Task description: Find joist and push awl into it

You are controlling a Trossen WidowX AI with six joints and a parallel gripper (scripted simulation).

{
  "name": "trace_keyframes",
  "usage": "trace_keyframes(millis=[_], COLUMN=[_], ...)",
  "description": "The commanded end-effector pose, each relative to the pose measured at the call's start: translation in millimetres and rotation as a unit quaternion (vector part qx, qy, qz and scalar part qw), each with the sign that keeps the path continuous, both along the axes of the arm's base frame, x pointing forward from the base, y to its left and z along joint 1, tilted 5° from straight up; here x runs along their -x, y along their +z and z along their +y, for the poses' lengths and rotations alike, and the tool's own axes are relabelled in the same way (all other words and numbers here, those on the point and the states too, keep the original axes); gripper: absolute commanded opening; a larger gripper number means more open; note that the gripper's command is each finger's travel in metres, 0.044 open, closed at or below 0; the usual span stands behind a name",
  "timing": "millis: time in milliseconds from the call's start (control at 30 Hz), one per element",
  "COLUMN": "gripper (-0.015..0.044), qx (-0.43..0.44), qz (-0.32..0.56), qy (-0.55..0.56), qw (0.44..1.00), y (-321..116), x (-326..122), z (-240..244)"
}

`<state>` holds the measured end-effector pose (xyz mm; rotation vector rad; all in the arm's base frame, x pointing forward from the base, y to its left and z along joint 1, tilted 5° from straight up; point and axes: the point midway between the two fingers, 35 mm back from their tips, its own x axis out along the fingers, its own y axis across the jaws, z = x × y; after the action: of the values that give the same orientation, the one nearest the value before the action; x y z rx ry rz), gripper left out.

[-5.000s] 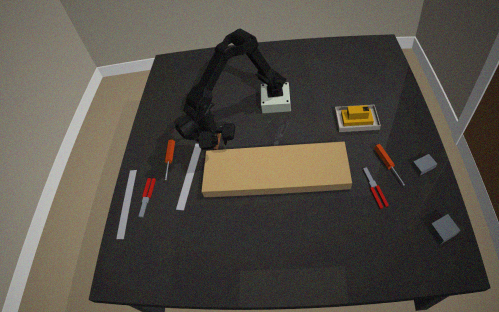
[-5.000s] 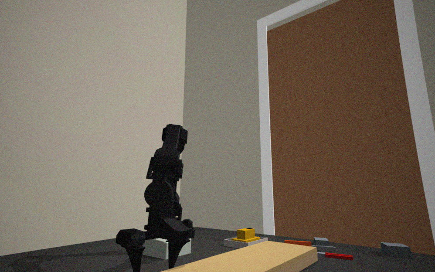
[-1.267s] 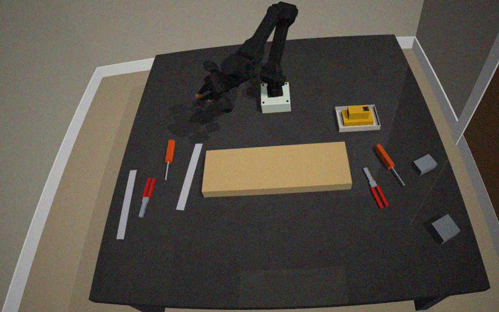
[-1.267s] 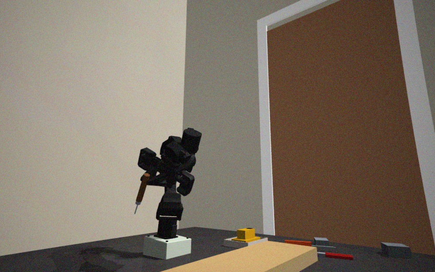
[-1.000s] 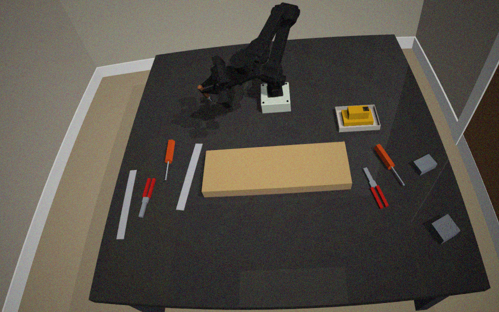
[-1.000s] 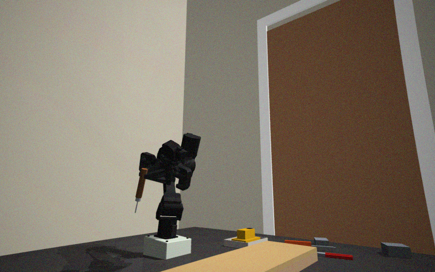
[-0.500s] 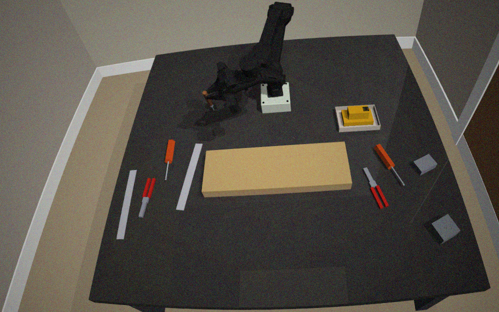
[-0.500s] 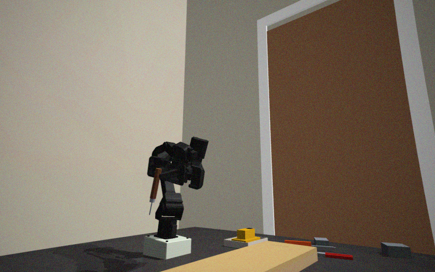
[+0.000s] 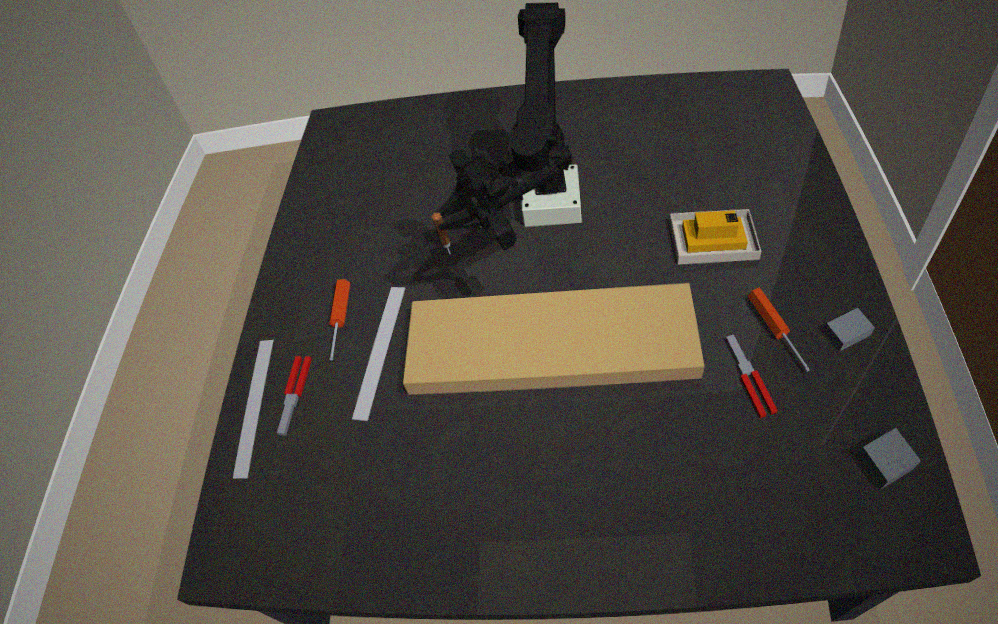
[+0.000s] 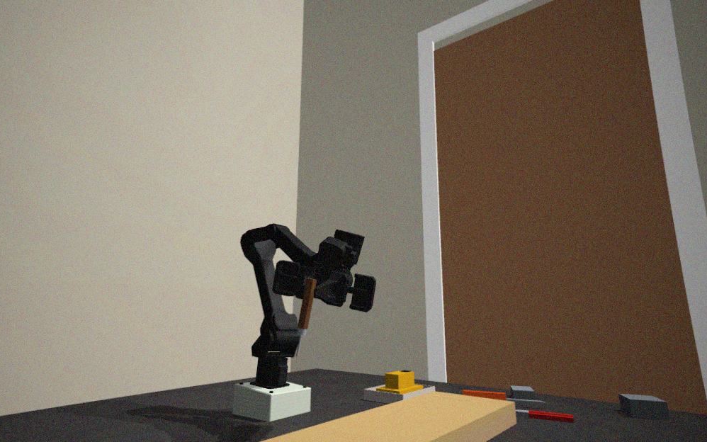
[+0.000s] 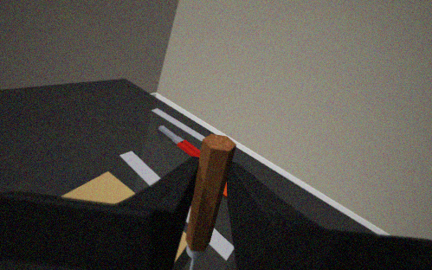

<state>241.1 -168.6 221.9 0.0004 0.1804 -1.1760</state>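
My gripper [image 9: 442, 226] [image 10: 308, 290] [image 11: 213, 166] is shut on the awl's brown handle and holds it in the air, behind and left of the panel in the top view. The awl [image 9: 442, 234] [image 10: 306, 309] [image 11: 210, 196] hangs with its metal tip downward, slightly tilted in the exterior view. The pale wooden floor panel [image 9: 553, 333] [image 10: 428, 419] [image 11: 101, 190] lies flat, with no hole that I can make out. The yellow stud finder [image 9: 716, 226] [image 10: 399, 380] sits in the white tray [image 9: 720, 257] [image 10: 375, 395] behind the panel's right end. The joist is hidden.
Left of the panel lie two pale strips [image 9: 379, 352] [image 9: 253, 410], an orange screwdriver [image 9: 339, 303] and red-handled pliers [image 9: 297, 377]. To its right lie another orange screwdriver [image 9: 768, 312], more red-handled pliers [image 9: 758, 393] and two grey blocks [image 9: 850, 327] [image 9: 891, 455].
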Motion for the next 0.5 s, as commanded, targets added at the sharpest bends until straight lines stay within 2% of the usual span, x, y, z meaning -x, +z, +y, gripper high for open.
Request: trace_keyframes(millis=[0, 467], gripper=[0.0000, 0.0000], qx=[0.004, 0.005], qz=[-0.007, -0.034], qy=[0.027, 0.131], qw=[1.000, 0.991], y=[-1, -10], x=[-15, -61], z=[15, 81])
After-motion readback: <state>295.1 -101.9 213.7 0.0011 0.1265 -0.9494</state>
